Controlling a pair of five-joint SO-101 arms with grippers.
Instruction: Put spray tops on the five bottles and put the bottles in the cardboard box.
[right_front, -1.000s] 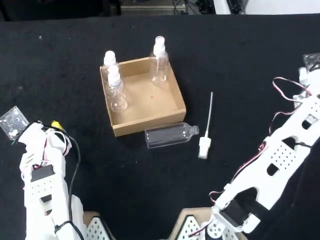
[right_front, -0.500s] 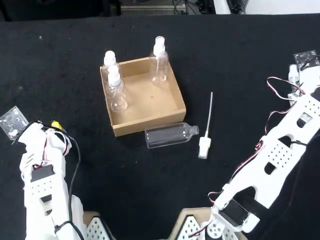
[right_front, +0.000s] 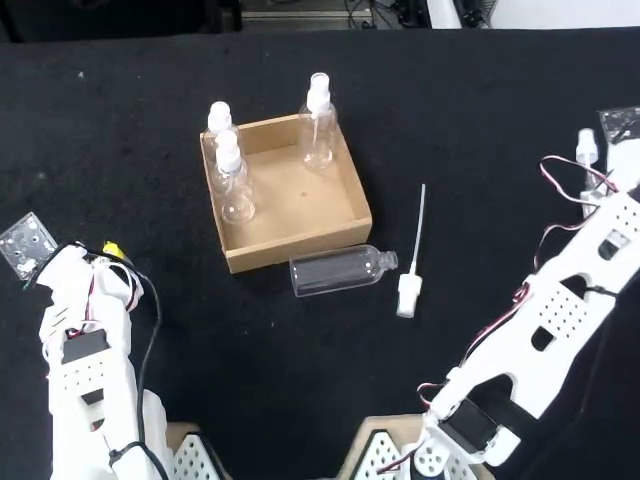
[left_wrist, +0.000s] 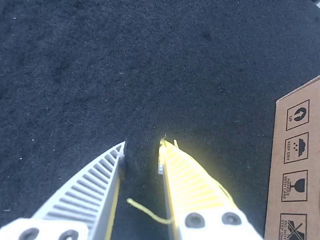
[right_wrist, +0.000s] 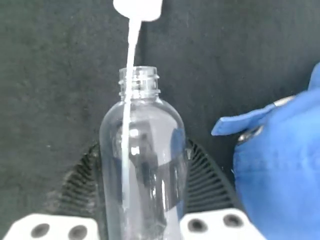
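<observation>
While a clear plastic bottle (right_front: 338, 272) lies on its side just below the cardboard box (right_front: 300, 205) at centre frame, its long axis runs left to right with the open neck toward the right. Its loose spray top (right_front: 407, 293) rests just beside the mouth, thin tube pointing toward the top of the frame. Three capped bottles (right_front: 318, 120) stand upright in the box, two along its left wall and one at its upper right corner. At the right edge, the right gripper (right_wrist: 143, 167) clamps a fifth bottle (right_wrist: 145, 125) around its round body, neck pointing away from the wrist, with the straight tube of a white spray head (right_wrist: 137, 6) run down through the neck. The left gripper (left_wrist: 142, 147), lower left, points at the black cloth (left_wrist: 100, 60) — ribbed fingers narrowly parted, holding nothing.
</observation>
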